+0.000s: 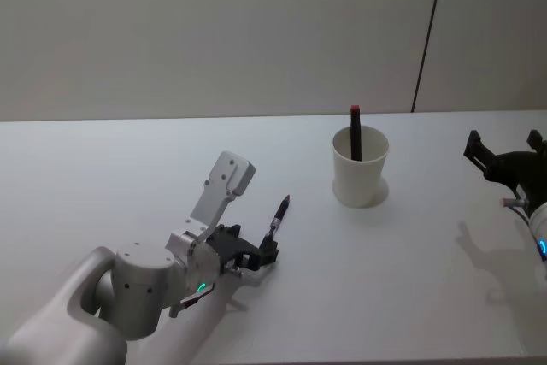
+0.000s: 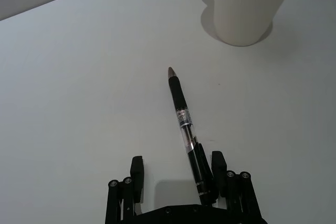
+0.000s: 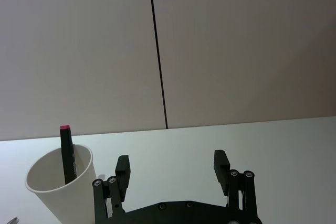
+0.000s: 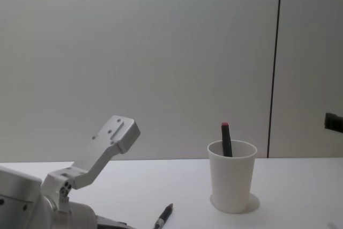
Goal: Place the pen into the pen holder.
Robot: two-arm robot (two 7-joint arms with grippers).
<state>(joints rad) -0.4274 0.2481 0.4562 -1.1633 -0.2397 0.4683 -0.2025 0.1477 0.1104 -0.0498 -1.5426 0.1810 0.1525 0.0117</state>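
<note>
Because the pen (image 1: 278, 217) lies flat on the counter (image 1: 102, 177) with its tip aimed toward the back wall, I read the head view as the grasp step. My left tool (image 1: 256, 256) is down at the pen's rear end, and the right tool (image 1: 504, 156) hovers idle, well to the right of the pen holder.

In the left wrist view the jaws stand wide. The barrel lies off-centre, close against one finger (image 2: 218, 163), and is not clamped. I would centre the tool over the barrel before closing, so the pen doesn't skid or swivel, then lift it well above the rim.

The right wrist view shows that tool spread wide too, holding nothing. The pen holder contains a black marker (image 3: 67, 153) with a red cap, leaning on the wall.

From the chest view, I judge there is room beside the marker, and I'd drop the pen there.
</note>
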